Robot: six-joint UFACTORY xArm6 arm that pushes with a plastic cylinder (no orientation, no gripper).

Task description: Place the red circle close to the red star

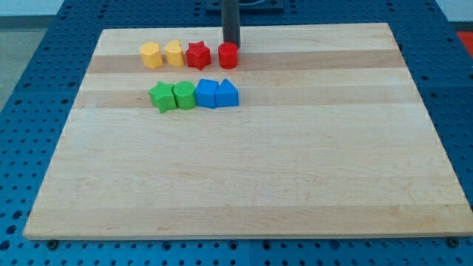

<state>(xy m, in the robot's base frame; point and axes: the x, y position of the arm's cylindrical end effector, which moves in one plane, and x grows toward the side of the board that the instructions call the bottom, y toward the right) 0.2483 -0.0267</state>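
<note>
The red circle [228, 55] sits near the view's top on the wooden board [251, 170], just right of the red star [198, 55], with a narrow gap between them. My tip [232, 46] stands at the circle's upper edge, touching or almost touching it, and the rod rises out of the view's top.
Two yellow blocks [151, 55] [174, 53] stand left of the red star in one row. Below them is a second row: a green star [162, 97], a green block [185, 95], and two blue blocks [207, 94] [227, 94]. Blue perforated table surrounds the board.
</note>
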